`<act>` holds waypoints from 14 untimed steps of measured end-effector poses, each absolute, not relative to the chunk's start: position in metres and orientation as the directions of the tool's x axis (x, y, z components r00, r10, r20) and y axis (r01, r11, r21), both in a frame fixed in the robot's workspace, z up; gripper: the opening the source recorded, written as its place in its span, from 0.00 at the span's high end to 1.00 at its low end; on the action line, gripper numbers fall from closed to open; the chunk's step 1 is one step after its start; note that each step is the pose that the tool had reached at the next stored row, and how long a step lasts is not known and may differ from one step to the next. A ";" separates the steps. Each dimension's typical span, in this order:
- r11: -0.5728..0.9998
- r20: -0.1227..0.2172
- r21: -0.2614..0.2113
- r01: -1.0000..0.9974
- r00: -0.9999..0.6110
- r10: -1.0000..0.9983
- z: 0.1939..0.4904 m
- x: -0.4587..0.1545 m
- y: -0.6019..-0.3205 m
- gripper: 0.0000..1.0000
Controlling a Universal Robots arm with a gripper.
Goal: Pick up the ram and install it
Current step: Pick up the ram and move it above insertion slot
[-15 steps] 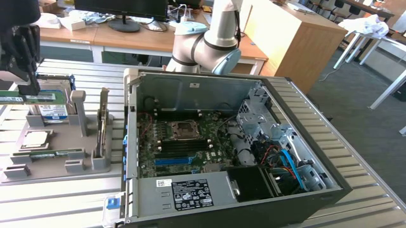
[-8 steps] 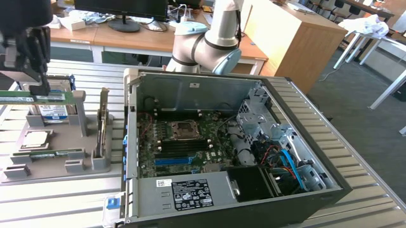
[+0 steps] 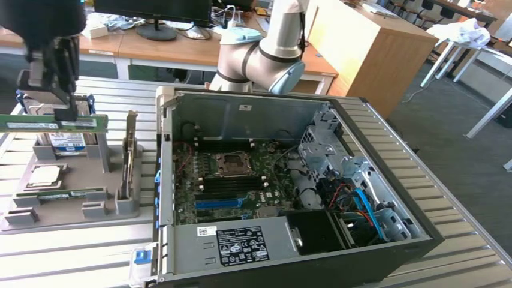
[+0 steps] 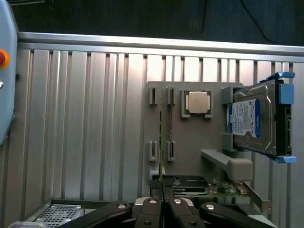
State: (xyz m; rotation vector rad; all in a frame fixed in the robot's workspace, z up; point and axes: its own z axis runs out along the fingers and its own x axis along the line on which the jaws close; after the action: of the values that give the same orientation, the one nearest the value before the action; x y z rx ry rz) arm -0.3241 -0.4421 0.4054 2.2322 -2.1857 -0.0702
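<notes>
The ram [image 3: 40, 125], a long thin green stick, hangs level above the grey parts tray [image 3: 104, 207] at the exterior view's left. My gripper [image 3: 71, 115] is shut on it from above, near the stick's right half. In the wrist view the ram [image 4: 162, 137] runs edge-on as a thin line away from my gripper [image 4: 162, 203], above the tray [image 4: 190, 137]. The open computer case [image 3: 248, 111] stands to the exterior view's right of the tray, with the motherboard [image 3: 232, 186] lying bare inside.
On the tray are a silver processor [image 3: 45, 176] [image 4: 198, 102], a blue-labelled hard drive [image 3: 68, 142] [image 4: 251, 118], an upright card with a metal bracket [image 3: 129, 156] and another green stick [image 3: 64, 194]. The slatted metal table [image 3: 72, 252] carries everything. The arm's elbow [image 3: 256, 57] stands behind the case.
</notes>
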 end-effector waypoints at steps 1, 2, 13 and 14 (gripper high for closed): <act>-0.021 -0.020 0.043 -0.999 0.021 -1.000 0.405 -0.322 -0.442 0.89; -0.021 -0.020 0.044 -0.999 0.021 -1.000 0.405 -0.319 -0.442 0.89; -0.022 -0.021 0.045 -0.999 0.021 -1.000 0.405 -0.292 -0.442 0.89; -0.021 -0.021 0.045 -0.999 0.021 -1.000 0.405 -0.289 -0.442 0.89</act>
State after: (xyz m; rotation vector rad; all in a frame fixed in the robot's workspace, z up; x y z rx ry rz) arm -0.2892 -0.4421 0.4053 2.2315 -2.1850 -0.0721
